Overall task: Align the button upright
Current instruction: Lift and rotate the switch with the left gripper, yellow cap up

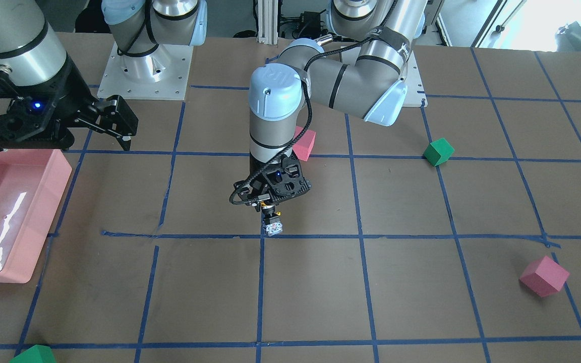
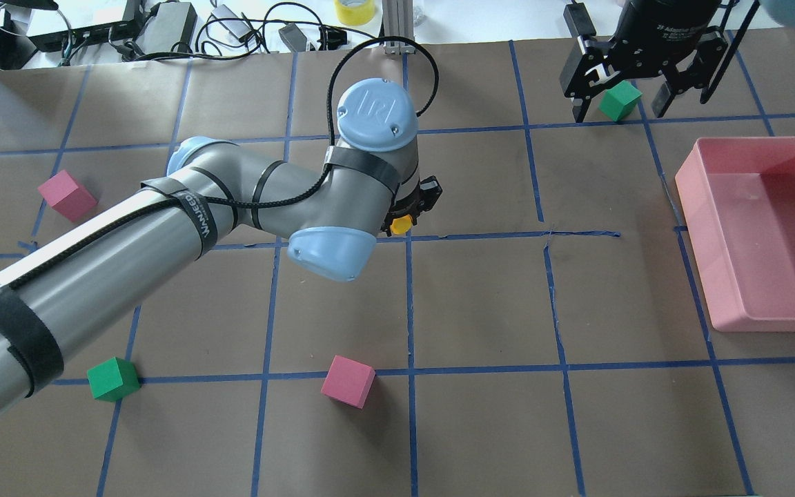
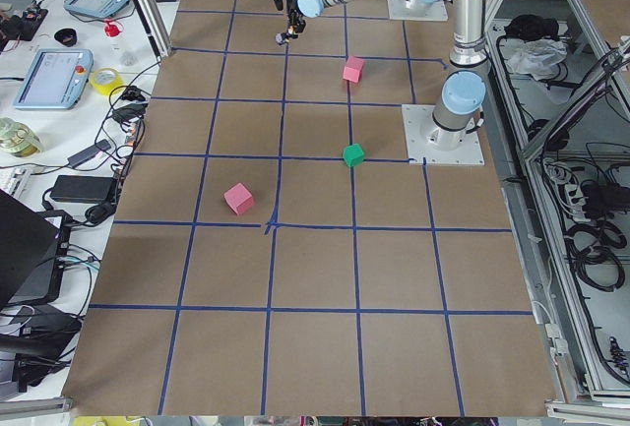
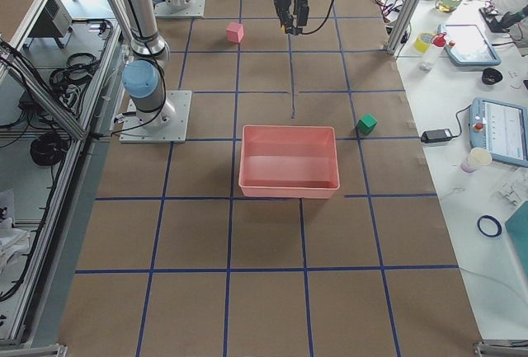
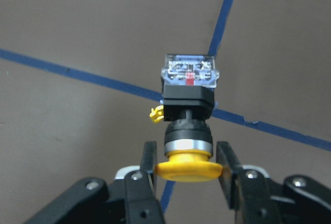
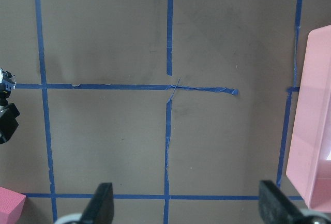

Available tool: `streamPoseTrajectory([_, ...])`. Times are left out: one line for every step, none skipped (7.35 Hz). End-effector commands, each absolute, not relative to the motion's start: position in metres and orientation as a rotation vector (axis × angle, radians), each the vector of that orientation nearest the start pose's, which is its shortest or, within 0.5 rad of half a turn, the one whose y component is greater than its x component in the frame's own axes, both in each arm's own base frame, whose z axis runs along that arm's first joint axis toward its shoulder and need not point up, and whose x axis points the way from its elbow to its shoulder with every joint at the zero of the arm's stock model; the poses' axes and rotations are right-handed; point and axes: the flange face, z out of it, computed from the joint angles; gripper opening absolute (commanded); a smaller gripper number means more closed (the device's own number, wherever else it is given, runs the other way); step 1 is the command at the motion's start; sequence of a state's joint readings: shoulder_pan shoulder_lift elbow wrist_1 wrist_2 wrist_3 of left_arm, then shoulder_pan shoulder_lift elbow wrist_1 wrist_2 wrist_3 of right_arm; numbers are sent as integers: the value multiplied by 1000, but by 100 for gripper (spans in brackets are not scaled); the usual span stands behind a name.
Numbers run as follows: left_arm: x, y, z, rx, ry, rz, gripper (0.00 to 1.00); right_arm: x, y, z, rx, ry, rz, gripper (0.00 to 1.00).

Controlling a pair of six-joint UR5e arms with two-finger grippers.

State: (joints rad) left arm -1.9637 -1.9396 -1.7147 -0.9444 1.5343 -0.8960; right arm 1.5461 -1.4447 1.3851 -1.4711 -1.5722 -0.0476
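Counter [image 1: 421, 292], taped in a grid. Right gripper [image 6: 189, 206]: spread wide, empty, off to one side. Left gripper [image 5: 189, 157]: clamped on the yellow cap of the button [image 5: 189, 105], base hanging downward over a tape crossing; clear of the counter. Judged as the placing step. Calls next for seating the base flat, then releasing without tipping.

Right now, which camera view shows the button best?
The left wrist view: the button is large there, yellow cap between the fingers, whole body visible. The front-facing view shows it small; overhead, only some yellow cap; side views, at most a speck.
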Motion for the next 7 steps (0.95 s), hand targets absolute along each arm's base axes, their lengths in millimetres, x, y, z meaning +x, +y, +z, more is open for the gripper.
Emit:
streamPoseTrajectory([-344,-525,269,-1386,3083,259,0,120,-544,503,-36,3141,65,100])
streamPoseTrajectory([-329,-535,263,-1481,3055,430,0,120,-544,503,-36,3141,65,100])
streamPoseTrajectory([-311,-546,253,-1585,3029,616,0,120,-544,503,-36,3141,65,100])
streamPoseTrajectory([-306,-555,240,-1625,3012,732,0,120,-544,503,-36,3141,65,100])
streamPoseTrajectory([-307,-559,228,-1644,2989,778,0,120,-545,502,-36,3142,68,100])
streamPoseTrajectory([-305,-563,221,-1661,2976,798,0,120,-544,503,-36,3141,65,100])
streamPoseTrajectory([-294,-571,222,-1699,2967,808,0,119,-543,501,-36,3140,70,100])
